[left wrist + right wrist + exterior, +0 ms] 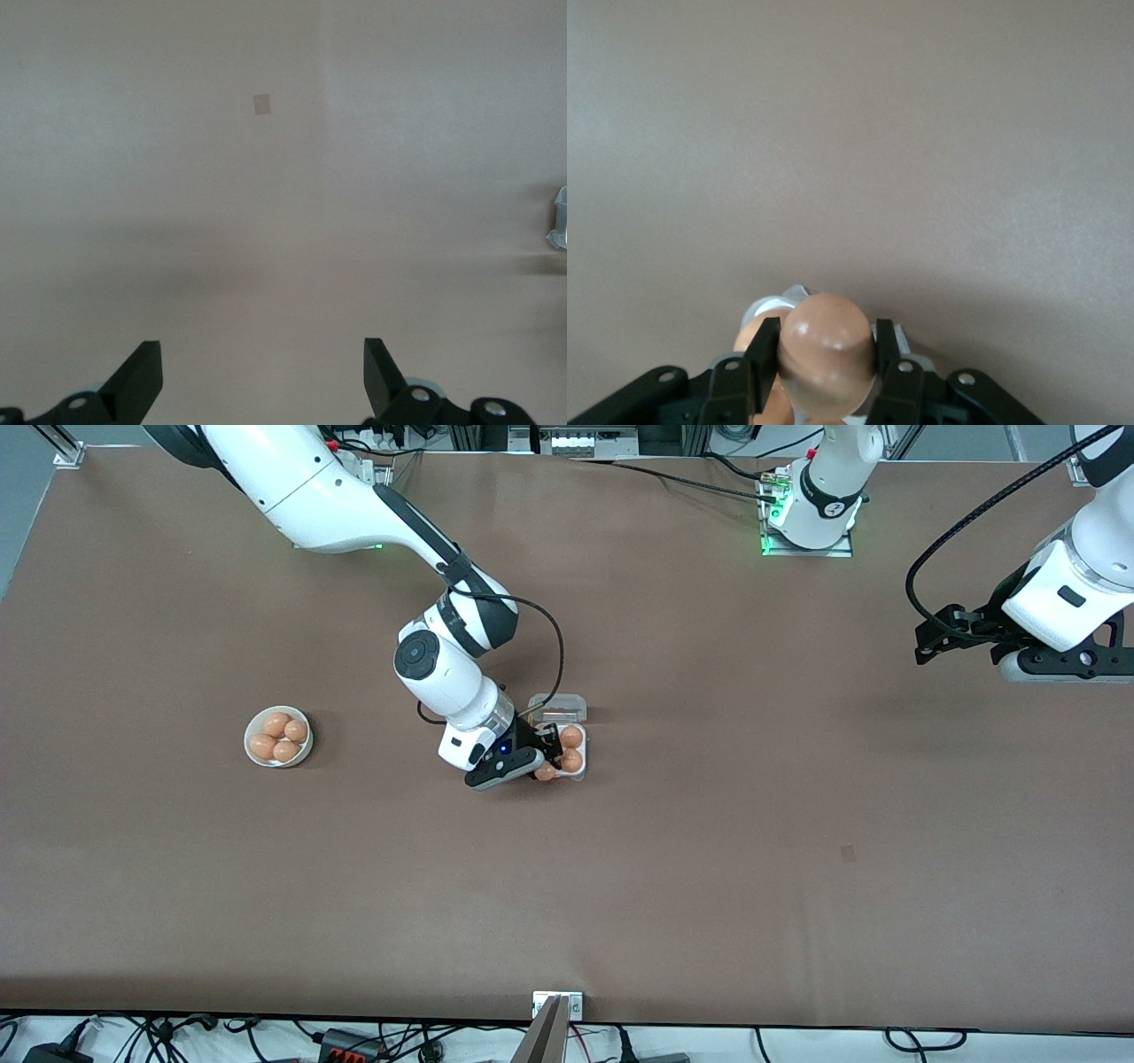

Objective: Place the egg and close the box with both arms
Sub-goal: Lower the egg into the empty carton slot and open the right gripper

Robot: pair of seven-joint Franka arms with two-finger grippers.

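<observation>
We see two white arms [337, 496] with black joint bands and looping black cables [974, 514], black grippers [939, 638], a round dark cap [414, 657] on one wrist, and green base lights [766, 545].

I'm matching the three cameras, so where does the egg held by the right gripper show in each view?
Front view: egg in the right gripper, over the box.
Left wrist view: not in it.
Right wrist view: egg, low centre, between the fingers.
Shared landmark: the brown table.
</observation>
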